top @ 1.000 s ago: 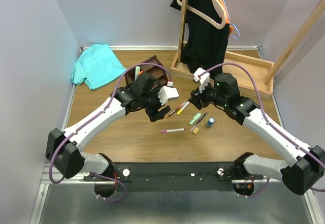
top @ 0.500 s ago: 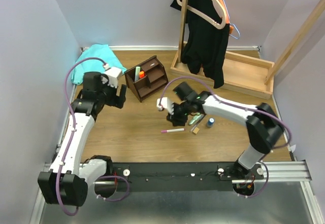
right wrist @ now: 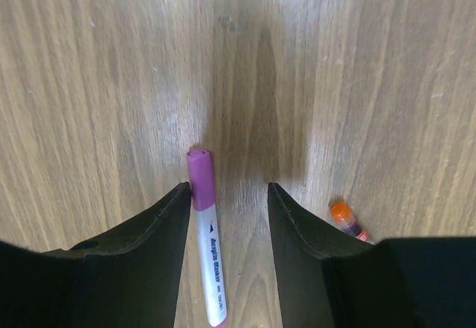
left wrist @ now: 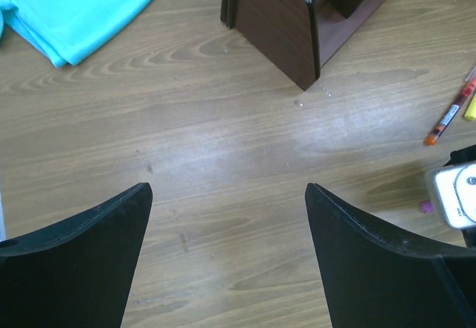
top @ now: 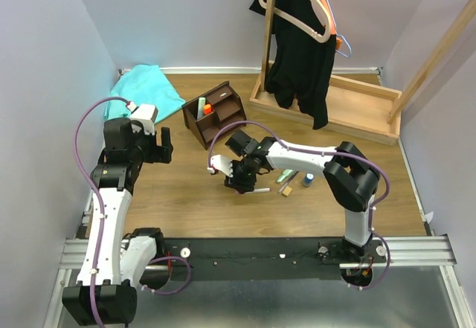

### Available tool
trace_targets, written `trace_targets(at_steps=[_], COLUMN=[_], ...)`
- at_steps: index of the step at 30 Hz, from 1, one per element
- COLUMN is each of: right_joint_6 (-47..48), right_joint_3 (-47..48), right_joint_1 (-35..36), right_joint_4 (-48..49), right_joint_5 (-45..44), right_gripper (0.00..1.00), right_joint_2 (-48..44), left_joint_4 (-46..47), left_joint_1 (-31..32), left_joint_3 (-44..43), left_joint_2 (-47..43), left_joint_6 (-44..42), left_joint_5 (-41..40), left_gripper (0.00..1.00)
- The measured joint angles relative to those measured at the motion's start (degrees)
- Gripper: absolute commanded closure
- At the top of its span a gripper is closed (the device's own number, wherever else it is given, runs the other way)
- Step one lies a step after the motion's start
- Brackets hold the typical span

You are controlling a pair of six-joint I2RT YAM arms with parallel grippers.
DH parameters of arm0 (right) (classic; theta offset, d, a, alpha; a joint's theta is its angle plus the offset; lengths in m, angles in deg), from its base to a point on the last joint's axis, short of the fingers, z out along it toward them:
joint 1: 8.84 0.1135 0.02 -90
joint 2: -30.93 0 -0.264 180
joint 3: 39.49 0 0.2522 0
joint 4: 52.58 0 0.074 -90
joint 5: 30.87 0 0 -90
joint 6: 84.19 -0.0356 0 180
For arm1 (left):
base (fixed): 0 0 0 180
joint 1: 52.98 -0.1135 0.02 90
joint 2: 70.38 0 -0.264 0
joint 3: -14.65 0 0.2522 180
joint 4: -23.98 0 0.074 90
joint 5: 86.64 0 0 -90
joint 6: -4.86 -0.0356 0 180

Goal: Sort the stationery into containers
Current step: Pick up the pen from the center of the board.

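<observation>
- Right tool is over the desk, fingers parted to a middling gap, gripping nothing. The pink marker lies in that gap, hugging one finger.
- Marker runs lengthwise with the fingers, pink cap pointing away from the wrist.
- Orange-tipped pen sits just outside the other finger, with bare wood ahead.
- Left tool is spread wide and empty, organizer near.

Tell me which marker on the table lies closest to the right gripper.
The pink-capped marker: it lies between the open fingers of the right gripper, close beside one of them. The orange-tipped marker lies outside the fingers.
</observation>
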Motion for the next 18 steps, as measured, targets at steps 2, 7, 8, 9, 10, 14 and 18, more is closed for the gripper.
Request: trace_targets(at_steps=[2, 7, 8, 9, 10, 14, 18], right_joint_6=[0.0, 0.1, 0.1, 0.5, 0.5, 0.9, 0.7], right_joint_3=[0.2, -0.2, -0.5, -0.9, -1.1, -1.9, -1.9], right_joint_1=[0.0, 0.5, 0.7, 1.1, 1.3, 2.2, 2.6], right_joint_4=[-0.8, -2.1, -2.1, -2.0, -2.0, -1.2, -1.4], right_joint_5=[-0.7, -2.0, -2.2, -2.6, -2.7, -4.0, -4.2], right_gripper=[0.47, 0.47, 0.49, 0.52, 0.55, 0.70, 0.88], right_joint_2=[0.5, 0.7, 0.6, 0.4, 0.3, 0.0, 0.0], left_joint_4=[-0.1, -0.2, -0.2, -0.2, -0.2, -0.1, -0.1], left_joint_1=[-0.2, -0.3, -0.3, -0.3, -0.3, -0.3, -0.4], left_joint_3=[0.9, 1.8, 1.9, 1.9, 1.9, 2.0, 2.3], left_joint_2=[-0.3, -0.4, -0.4, -0.4, -0.4, -0.3, -0.4], left_joint_6=[0.3, 0.6, 0.7, 0.8, 0.9, 1.2, 1.2], left_joint_5=[0.0, 0.0, 0.0, 0.0, 0.0, 0.0, 0.0], left_gripper=[0.07, 0.07, 0.07, 0.07, 0.07, 0.07, 0.07])
